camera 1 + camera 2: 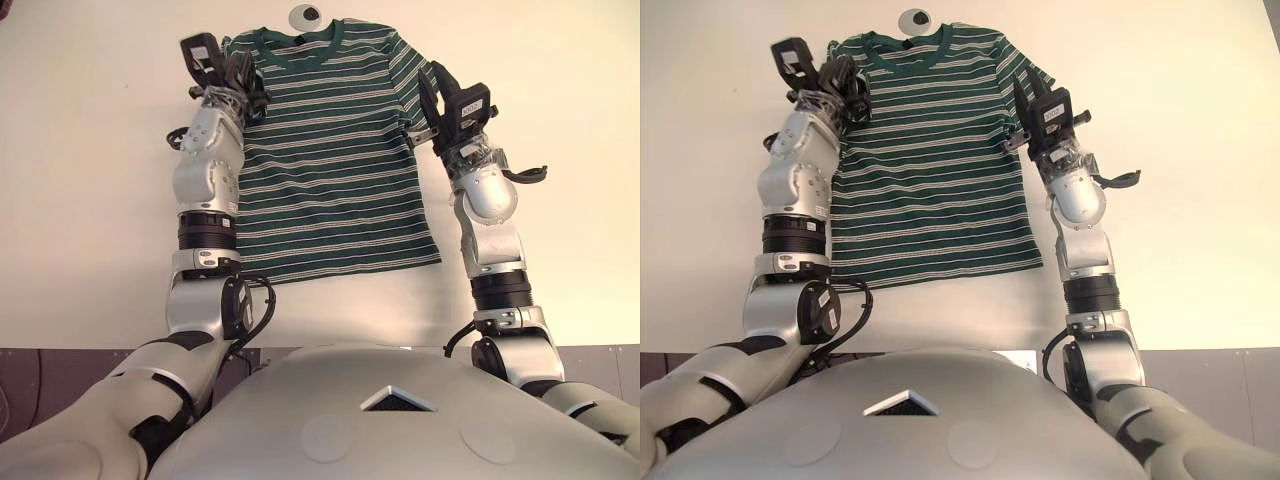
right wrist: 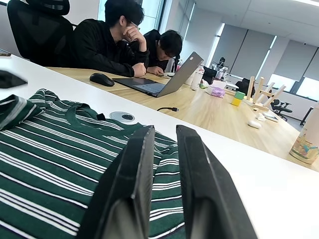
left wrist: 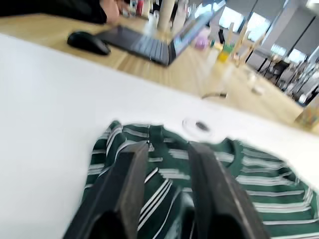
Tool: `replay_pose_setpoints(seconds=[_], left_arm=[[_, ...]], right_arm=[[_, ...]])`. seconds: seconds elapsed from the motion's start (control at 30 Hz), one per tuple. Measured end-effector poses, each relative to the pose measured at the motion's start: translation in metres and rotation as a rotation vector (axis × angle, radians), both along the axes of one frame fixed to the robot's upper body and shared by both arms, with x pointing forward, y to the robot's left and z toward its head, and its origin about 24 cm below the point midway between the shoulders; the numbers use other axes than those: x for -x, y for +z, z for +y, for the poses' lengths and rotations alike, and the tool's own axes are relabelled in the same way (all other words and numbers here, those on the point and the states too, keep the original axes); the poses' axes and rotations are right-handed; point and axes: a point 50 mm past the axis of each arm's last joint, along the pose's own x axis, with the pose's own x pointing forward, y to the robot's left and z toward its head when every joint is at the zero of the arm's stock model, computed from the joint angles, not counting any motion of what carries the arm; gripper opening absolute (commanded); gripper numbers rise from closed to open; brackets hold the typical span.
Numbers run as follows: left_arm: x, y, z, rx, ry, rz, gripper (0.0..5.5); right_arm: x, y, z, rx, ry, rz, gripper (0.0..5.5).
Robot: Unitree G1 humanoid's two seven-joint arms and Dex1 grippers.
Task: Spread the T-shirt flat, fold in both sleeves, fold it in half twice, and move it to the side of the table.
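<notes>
Left gripper (image 3: 167,149), fingers parted and empty, sits over the left shoulder of the T-shirt (image 1: 330,170), spread flat near the table's (image 1: 560,120) far edge; right gripper (image 2: 164,132), narrowly parted and empty, sits at its right sleeve; right sleeve fold, halvings and relocation judged outstanding.

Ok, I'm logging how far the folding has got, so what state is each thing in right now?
T-shirt, spread flat on the table, not folded in half, right sleeve not folded in.
left gripper, low over the shirt's left sleeve near the shoulder.
right gripper, at the right sleeve, fingers slightly apart, nothing seen between them.
</notes>
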Motion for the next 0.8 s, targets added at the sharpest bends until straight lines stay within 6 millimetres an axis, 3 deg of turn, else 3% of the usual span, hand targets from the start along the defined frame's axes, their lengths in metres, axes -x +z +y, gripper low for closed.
replay_pose_setpoints(seconds=[0.23,0.37,0.5,0.63,0.8], left_arm=[[0.001,0.012,0.008,0.002,0.012,-0.036,1.75],[0.007,0.017,0.050,0.003,0.137,-0.052,1.75],[0.019,0.011,0.078,-0.005,0.223,-0.027,1.75],[0.027,-0.001,0.079,-0.008,0.227,0.010,1.78],[0.031,-0.008,0.072,0.000,0.218,0.028,1.78]], right_arm=[[-0.001,-0.002,-0.001,-0.001,-0.007,0.006,0.81],[-0.020,0.005,-0.006,-0.064,-0.066,0.071,0.81],[-0.058,0.014,-0.016,-0.254,-0.155,0.223,0.81],[-0.086,0.011,-0.025,-0.392,-0.191,0.405,1.45],[-0.096,-0.002,-0.040,-0.486,-0.259,0.571,2.24]])
